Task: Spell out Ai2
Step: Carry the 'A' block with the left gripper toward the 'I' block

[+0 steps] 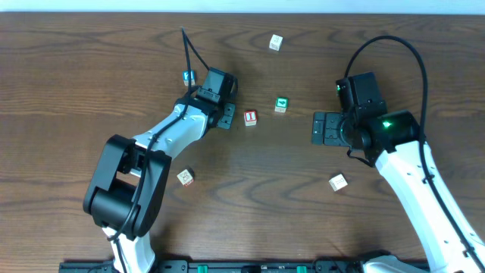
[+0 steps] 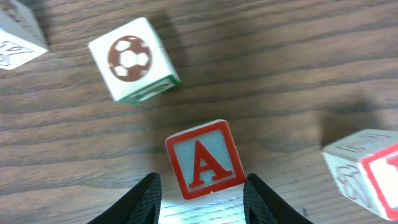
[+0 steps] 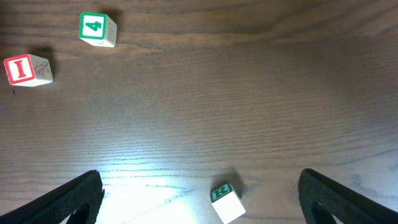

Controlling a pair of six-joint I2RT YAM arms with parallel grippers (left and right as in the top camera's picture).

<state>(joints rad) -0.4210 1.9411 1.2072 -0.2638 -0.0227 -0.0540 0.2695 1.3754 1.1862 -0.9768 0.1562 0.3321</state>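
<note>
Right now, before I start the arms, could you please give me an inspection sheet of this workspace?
Surface: wooden table, no spill seen.
Job's things: A block between the tips of the left jaws; I block lying free; a 2 face seen.
Clutter: soccer-ball block, 4 block, R block.
Grippers: left gripper open, flanking the A block; right gripper open, empty.
Cables: left cable rises from the wrist; right cable loops above the arm.
Surroundings: black rail at the near edge.
</note>
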